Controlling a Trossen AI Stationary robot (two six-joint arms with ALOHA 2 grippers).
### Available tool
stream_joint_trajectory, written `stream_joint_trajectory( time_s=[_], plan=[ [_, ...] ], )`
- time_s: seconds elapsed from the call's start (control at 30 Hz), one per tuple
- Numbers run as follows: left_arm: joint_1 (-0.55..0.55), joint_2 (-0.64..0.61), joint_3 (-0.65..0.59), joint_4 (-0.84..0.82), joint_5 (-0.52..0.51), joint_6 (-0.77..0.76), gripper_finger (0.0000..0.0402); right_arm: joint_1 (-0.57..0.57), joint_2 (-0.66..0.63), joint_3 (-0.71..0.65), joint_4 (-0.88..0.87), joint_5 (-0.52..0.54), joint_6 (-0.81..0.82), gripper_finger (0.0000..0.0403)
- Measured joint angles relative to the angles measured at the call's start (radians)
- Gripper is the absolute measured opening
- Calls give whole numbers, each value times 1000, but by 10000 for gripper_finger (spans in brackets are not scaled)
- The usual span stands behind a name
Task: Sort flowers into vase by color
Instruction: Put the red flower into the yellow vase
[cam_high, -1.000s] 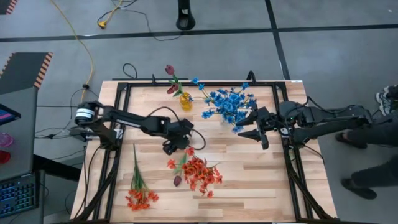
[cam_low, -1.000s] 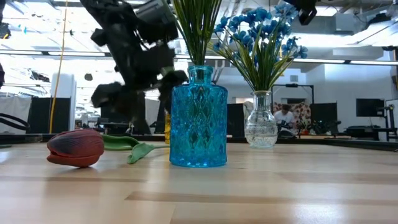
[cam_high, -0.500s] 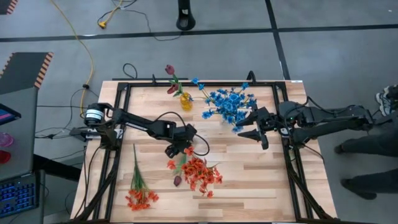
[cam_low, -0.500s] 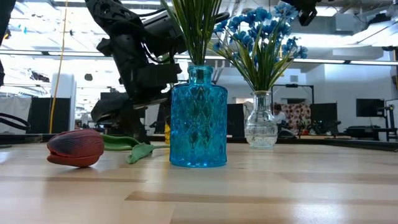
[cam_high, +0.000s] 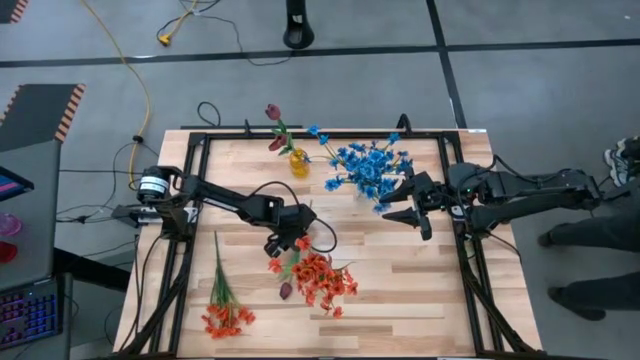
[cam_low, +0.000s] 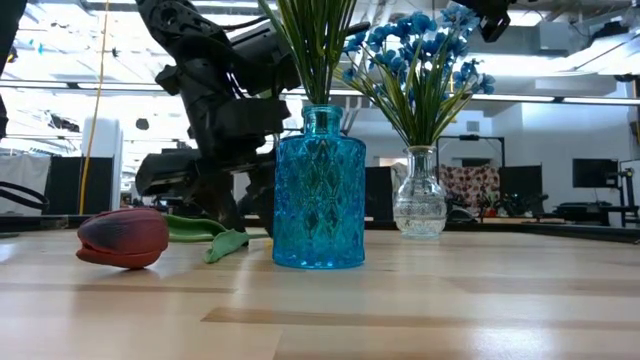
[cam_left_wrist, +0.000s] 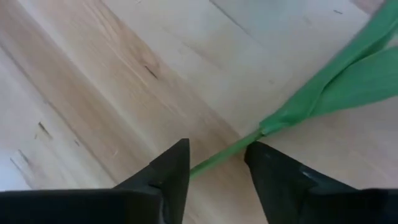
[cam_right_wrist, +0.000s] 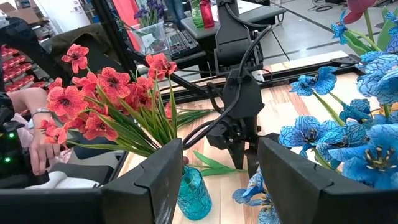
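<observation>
1. Our left gripper (cam_left_wrist: 214, 163) is low beside the blue vase (cam_low: 320, 190), jaws apart around a green stem (cam_left_wrist: 227, 152).
2. The tulip (cam_low: 122, 237) lies near that vase.
3. Our right gripper (cam_high: 400, 203) waits by the blue flowers (cam_high: 368, 167), jaws open.

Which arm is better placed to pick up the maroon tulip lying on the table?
Left. The left pincer already straddles the tulip's green stem down at the table, while the right pincer waits open by the blue flowers.
</observation>
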Motion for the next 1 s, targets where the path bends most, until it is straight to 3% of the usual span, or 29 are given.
stream_joint_trajectory(
  time_s=[0.6, 1.0],
  plan=[
    [-5, 0, -1, -10, 12, 7, 8, 0, 0, 0, 0, -1, 0, 235],
    [-5, -1, 1, -44, 0, -51, 0, 0, 0, 0, 0, -2, 27, 235]
  ],
)
